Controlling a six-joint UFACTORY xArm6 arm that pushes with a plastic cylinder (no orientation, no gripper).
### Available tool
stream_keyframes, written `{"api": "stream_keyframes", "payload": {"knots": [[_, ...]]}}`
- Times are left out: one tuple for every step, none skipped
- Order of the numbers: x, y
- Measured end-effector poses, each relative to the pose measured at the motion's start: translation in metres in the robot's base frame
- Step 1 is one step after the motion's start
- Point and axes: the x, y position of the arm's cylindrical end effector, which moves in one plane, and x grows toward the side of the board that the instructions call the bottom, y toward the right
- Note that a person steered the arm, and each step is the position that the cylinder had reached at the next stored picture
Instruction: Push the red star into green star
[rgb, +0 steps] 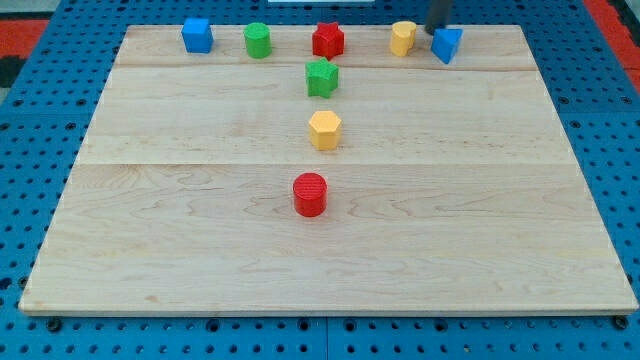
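The red star (328, 40) sits near the view's top edge of the wooden board (200, 250). The green star (321, 77) lies just below it, a small gap between them. My rod comes down at the view's top right and my tip (433, 30) stands between the yellow block (403, 38) and the blue triangular block (447, 45), well to the right of the red star.
A blue cube (197, 35) and a green cylinder (258, 40) stand along the top edge at the left. A yellow hexagon (325, 130) and a red cylinder (310, 194) lie below the green star, down the board's middle.
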Motion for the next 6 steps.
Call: {"api": "stream_keyframes", "payload": {"knots": [[0.011, -0.069], [0.025, -0.127], [0.024, -0.13], [0.01, -0.113], [-0.007, -0.147], [0.015, -0.172]]}}
